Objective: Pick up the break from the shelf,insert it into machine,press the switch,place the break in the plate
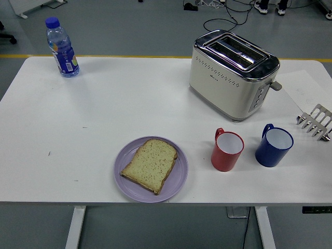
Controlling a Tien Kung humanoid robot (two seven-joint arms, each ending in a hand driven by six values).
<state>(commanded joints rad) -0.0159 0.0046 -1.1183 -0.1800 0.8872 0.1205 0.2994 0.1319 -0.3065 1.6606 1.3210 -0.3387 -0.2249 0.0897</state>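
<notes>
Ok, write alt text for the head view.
A slice of bread lies on a purple plate near a white table's front edge. Behind are a toaster, red mug, blue mug, metal rack and water bottle; no robot hand shows.
</notes>
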